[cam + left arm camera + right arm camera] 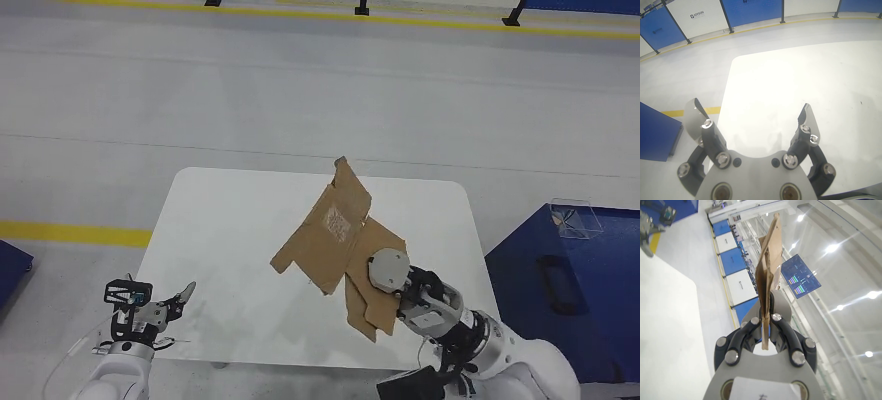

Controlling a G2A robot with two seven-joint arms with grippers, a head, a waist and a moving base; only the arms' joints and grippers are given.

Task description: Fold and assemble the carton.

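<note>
Carton [335,235] reads to me as a flat blank with no fold made yet, pinched at one edge by my right end effector [766,311] above the counter [230,250], while my left end effector [751,103] is spread and empty by the near left corner.

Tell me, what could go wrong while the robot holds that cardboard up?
1. The right hand pinches the flat carton by one end only, so it might slip out or swing.
2. The left hand is open and far off at the other side of the table, so nothing steadies the carton. Folding it one-handed could bend it in the wrong place.
</note>
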